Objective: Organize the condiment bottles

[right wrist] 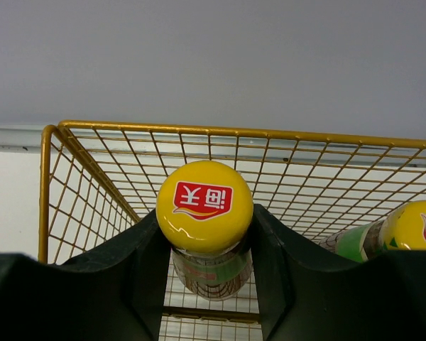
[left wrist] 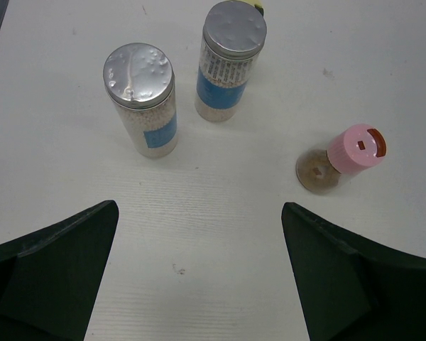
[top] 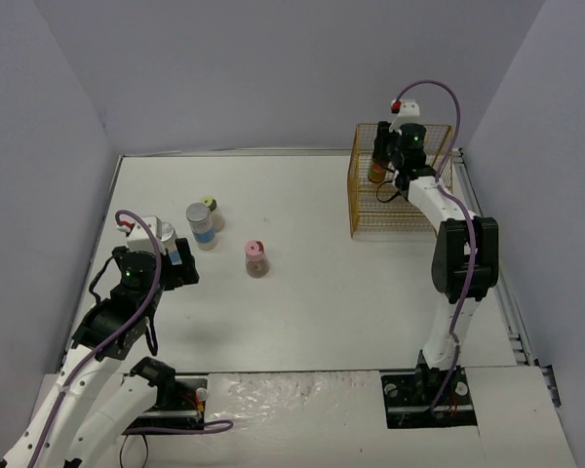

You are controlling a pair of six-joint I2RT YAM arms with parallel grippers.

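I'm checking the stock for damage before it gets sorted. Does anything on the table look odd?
The nearer silver-lidded bottle has a creased, dimpled lid, as if dented. The pink-capped bottle seems to have an open pour slot in its cap. No spill shows.

White table (top: 322,302) enclosed by plain pale-grey walls (top: 273,68).

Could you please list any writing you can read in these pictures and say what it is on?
"海天", white on a red badge, upside down in the view: cap of the yellow-capped bottle.
Same red badge, cut off by the picture's edge, unreadable: second yellow-capped bottle.
Fine print above the blue label of the farther silver-lidded bottle: too small to read.
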